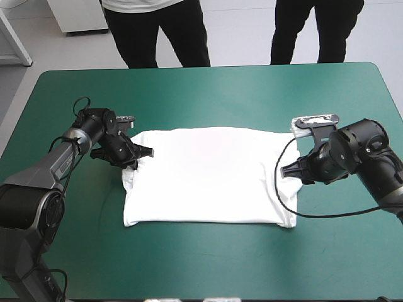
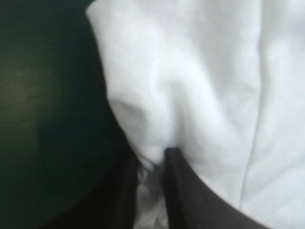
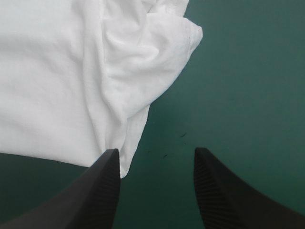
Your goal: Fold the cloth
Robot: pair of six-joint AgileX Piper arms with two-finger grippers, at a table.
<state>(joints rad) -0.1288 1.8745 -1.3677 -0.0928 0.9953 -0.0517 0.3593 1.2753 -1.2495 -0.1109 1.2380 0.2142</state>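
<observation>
T-shirt [image 1: 208,176]: spread flat on the teal-green table [image 1: 208,88], between both grippers.
Left gripper [image 2: 151,157]: closing on the T-shirt's edge.
Right gripper [image 3: 155,155]: fingers held wide apart, a T-shirt corner just beside one finger.

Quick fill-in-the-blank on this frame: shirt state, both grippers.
1. The white short-sleeved T-shirt lies spread ____ on the teal-green table cover.
2. The left gripper, with its two black fin-shaped fingers, is ____ on the shirt's edge.
3. The right gripper is ____, with one finger beside the shirt's edge and bare cover between the fingers.
Missing words: flat; closing; open.
</observation>
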